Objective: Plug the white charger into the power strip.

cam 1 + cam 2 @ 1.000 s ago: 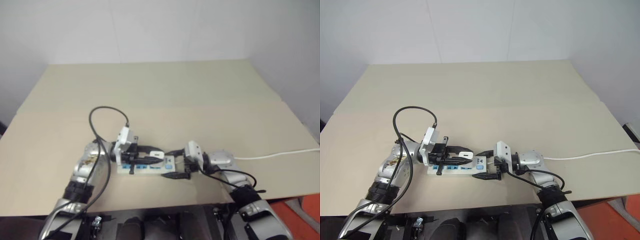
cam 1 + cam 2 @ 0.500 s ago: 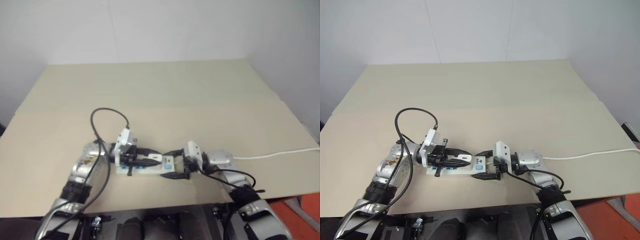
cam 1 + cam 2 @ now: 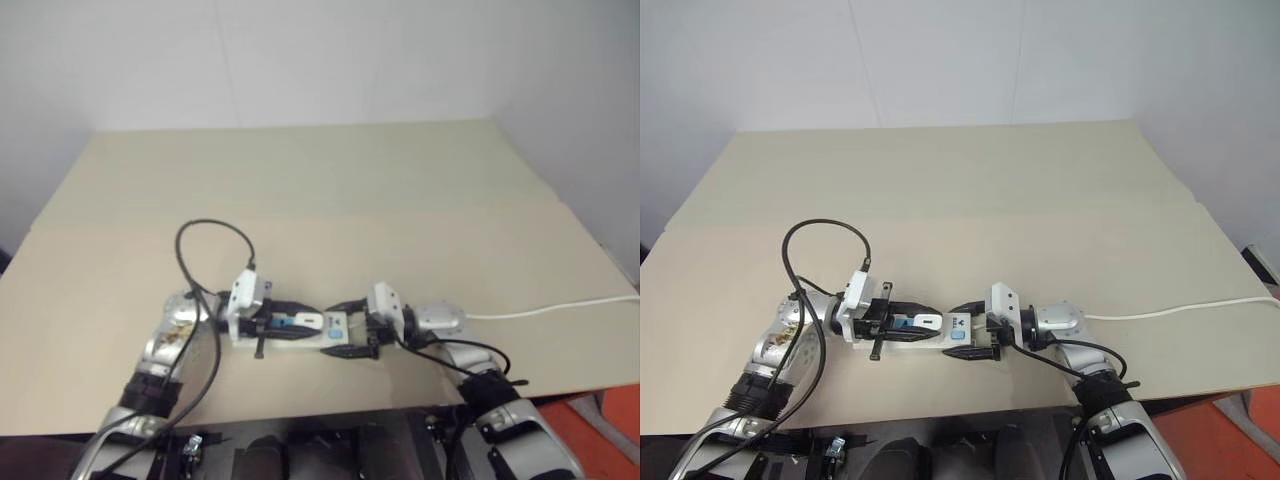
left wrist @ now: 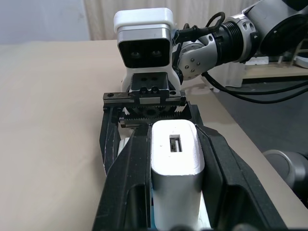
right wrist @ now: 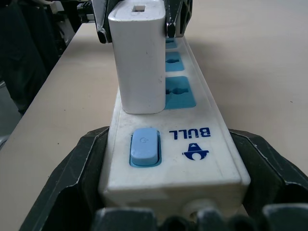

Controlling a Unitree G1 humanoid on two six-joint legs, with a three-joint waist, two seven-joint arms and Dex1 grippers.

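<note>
- The desk (image 3: 970,190) is a broad, flat, matte beige slab; most of its far surface lies open, and my work sits near the front edge.
- The power strip (image 5: 192,139) is a long, smooth white plastic bar with blue sockets, a rounded blue switch (image 5: 144,146) and blue lettering at its near end, lying flat between my two claws.
- A thin white cord (image 3: 1180,310) trails off to my right across the desk.
- My right claw (image 3: 975,330) is clamped across the strip's switch end, one black finger on each long side.
- My left claw (image 3: 925,318) is closed tight on the white charger (image 4: 175,166).
- The charger, a small smooth block with rounded corners, stands on the strip just beside the switch.
</note>
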